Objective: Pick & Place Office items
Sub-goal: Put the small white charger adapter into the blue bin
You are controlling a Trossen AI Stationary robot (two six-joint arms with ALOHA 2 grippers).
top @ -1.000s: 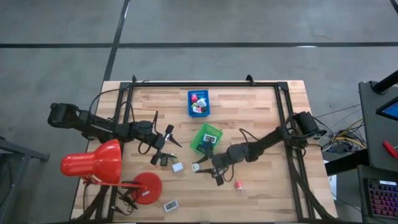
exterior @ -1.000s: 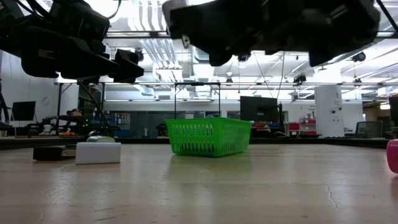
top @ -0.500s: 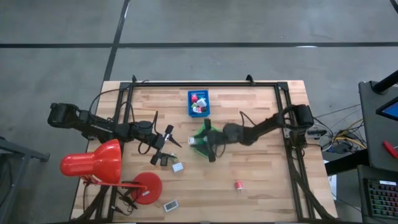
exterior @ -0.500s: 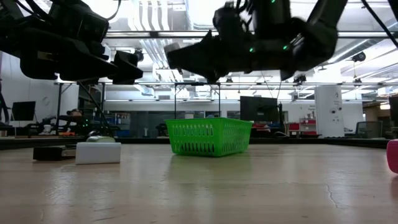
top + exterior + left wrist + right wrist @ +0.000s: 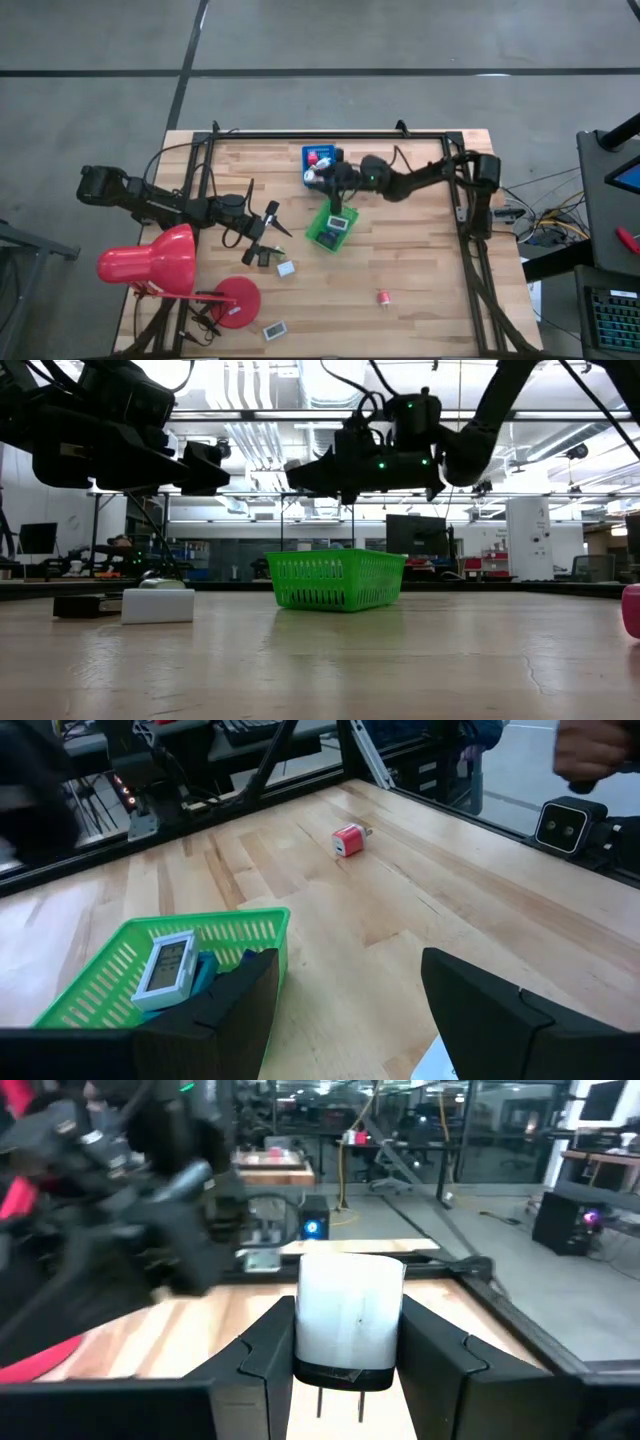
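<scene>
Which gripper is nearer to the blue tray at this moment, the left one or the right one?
The right. The right gripper is over the blue tray, holding a white plug. The left gripper is farther away, near the red lamp.

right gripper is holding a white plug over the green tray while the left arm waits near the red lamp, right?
Not quite. The right gripper does hold a white plug, but the high view shows it over the blue tray, not the green tray, which sits nearer the table's middle. The rest holds: the left gripper waits open near the red lamp.
</scene>
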